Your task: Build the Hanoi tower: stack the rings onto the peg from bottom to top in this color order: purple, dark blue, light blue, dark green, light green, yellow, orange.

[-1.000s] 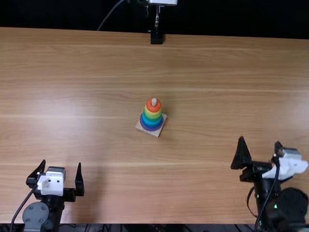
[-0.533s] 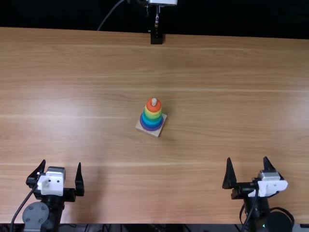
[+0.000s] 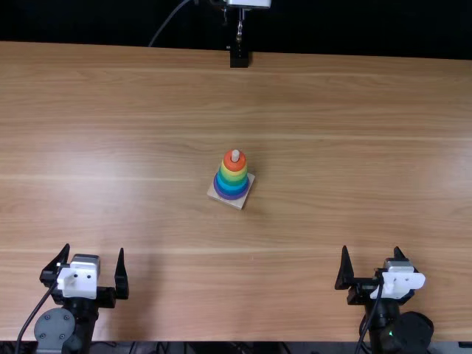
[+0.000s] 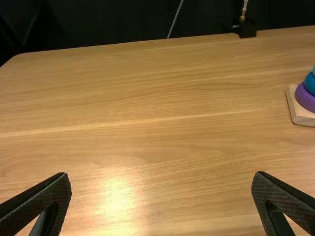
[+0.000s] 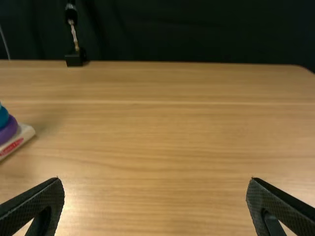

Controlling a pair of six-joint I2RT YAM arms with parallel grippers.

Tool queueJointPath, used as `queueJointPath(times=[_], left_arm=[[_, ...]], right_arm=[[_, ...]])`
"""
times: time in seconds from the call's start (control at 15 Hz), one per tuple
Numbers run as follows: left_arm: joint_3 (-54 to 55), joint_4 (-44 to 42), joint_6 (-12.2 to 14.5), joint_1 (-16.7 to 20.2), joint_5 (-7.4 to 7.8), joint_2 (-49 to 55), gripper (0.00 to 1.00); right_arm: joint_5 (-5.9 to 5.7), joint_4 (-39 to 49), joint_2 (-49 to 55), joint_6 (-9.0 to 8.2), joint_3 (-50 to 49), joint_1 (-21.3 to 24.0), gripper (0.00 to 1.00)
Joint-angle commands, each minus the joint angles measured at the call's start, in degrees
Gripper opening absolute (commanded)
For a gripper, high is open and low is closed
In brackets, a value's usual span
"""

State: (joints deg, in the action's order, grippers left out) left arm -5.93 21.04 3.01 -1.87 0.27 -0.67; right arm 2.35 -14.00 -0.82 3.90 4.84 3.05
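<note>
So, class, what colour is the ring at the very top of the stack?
The top ring is orange, clearest in the top view.

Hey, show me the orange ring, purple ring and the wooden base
Orange ring point(image 3: 234, 166): top view, on its near side.
Purple ring point(image 4: 304, 99): left wrist view, on its outer side.
Wooden base point(image 3: 238, 203): top view, near its front corner.

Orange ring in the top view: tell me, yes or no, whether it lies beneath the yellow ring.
No, the orange ring sits above the yellow ring, with the tip of the peg poking up through it.
</note>
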Motion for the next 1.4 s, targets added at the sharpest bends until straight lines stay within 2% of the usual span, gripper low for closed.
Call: queueJointPath(times=[0.0,0.2,0.27,0.4,1.33], left_arm=[[5.9,4.5,0.7,0.1,0.04,0.7,1.0],[5.9,4.5,0.7,0.1,0.04,0.7,1.0],[5.9,4.5,0.7,0.1,0.04,0.7,1.0],[5.9,4.5,0.7,0.1,0.04,0.7,1.0],[5.9,4.5,0.7,0.1,0.04,0.7,1.0]], right_arm=[[-0.98,-0.2,0.8,0.42,-2.5,0.8,1.0],[-1.08,-1.0,0.8,0.53,-4.1,0.7,1.0],[-1.08,-1.8,0.8,0.11,-4.1,0.7,1.0],[-0.66,-4.9,0.8,0.42,-4.1,0.7,1.0],[-0.66,-4.9,0.8,0.32,-4.0,0.7,1.0]])
